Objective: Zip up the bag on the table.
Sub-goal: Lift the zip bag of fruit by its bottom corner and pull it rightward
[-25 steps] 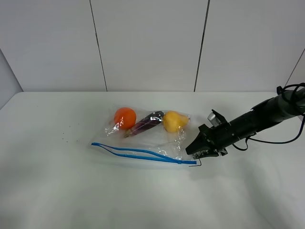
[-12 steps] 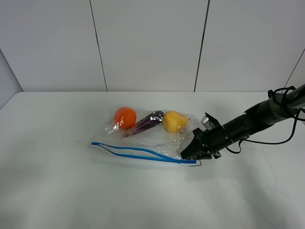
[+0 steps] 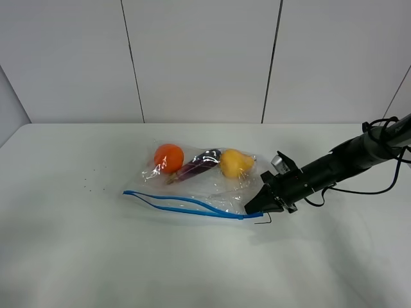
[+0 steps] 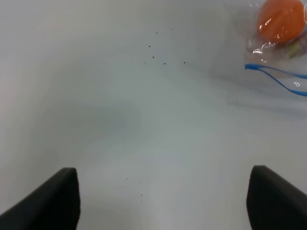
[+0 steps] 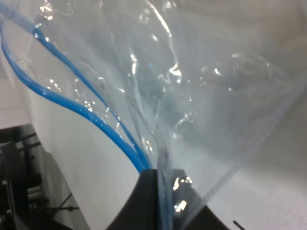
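Note:
The clear bag lies flat on the white table, with an orange, an eggplant and a pear inside. Its blue zipper strip runs along the near edge and gapes open at the left. My right gripper is shut on the strip's right end; in the right wrist view the fingertips pinch the plastic where the blue strip ends. My left gripper is open and empty over bare table, left of the bag.
Small black specks mark the table left of the bag and show in the left wrist view. The right arm's cable hangs at the right. A white panelled wall stands behind the table.
My right gripper has moved left onto the zipper strip's right end and closed on it. The strip's right end has shifted slightly left and bowed.

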Action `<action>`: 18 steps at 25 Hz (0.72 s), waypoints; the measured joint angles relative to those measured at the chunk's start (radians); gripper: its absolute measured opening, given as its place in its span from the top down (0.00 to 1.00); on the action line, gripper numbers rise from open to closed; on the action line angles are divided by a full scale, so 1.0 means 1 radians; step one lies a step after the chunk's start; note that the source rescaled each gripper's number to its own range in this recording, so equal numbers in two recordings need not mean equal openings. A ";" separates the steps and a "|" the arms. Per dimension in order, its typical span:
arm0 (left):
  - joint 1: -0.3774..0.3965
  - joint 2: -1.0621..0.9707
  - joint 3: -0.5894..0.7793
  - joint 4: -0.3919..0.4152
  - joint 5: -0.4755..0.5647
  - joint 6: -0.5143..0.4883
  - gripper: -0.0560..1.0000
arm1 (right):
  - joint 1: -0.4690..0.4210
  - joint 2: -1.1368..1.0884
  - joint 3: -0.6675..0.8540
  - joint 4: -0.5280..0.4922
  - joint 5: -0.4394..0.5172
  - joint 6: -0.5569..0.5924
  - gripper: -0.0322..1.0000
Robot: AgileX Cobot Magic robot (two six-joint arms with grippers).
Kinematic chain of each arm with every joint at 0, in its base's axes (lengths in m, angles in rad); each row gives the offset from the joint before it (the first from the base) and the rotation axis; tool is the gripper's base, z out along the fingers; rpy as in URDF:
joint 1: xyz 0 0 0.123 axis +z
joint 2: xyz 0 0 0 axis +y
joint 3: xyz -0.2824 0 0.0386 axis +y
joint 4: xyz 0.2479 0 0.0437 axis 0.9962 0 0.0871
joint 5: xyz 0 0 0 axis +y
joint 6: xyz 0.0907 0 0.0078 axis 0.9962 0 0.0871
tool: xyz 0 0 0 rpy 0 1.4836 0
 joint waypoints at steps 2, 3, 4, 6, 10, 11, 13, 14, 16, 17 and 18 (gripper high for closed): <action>0.000 0.000 0.000 0.000 0.000 0.000 0.00 | -0.013 0.003 0.000 0.025 0.027 -0.013 0.96; 0.000 0.000 0.000 0.000 0.000 0.000 0.00 | -0.017 0.003 0.000 0.045 0.046 -0.020 0.96; 0.000 0.000 0.000 0.000 0.000 0.000 0.00 | -0.024 0.003 0.000 0.064 0.063 -0.021 0.96; 0.000 0.000 0.000 0.000 0.000 0.000 0.00 | -0.027 0.003 -0.003 0.097 0.074 -0.021 0.96; 0.000 0.000 0.000 0.000 0.000 0.000 0.00 | -0.024 0.001 -0.007 0.119 0.075 -0.009 0.96; 0.000 0.000 0.000 0.000 0.000 0.000 0.00 | -0.024 -0.005 -0.007 0.122 0.075 -0.004 0.96; 0.000 0.000 0.000 0.000 0.000 0.000 0.00 | -0.024 -0.026 -0.007 0.138 0.075 0.011 0.96; 0.000 0.000 0.000 0.000 0.000 0.000 0.00 | -0.024 -0.039 -0.007 0.153 0.075 0.018 0.96; 0.000 0.000 0.000 0.000 0.000 0.000 0.00 | -0.024 -0.076 -0.006 0.175 0.075 0.043 0.96; 0.000 0.000 0.000 0.000 0.000 0.000 0.00 | -0.023 -0.093 -0.006 0.181 0.075 0.053 0.96; 0.000 0.000 0.000 0.000 0.000 0.000 0.00 | -0.021 -0.114 -0.006 0.186 0.075 0.070 0.96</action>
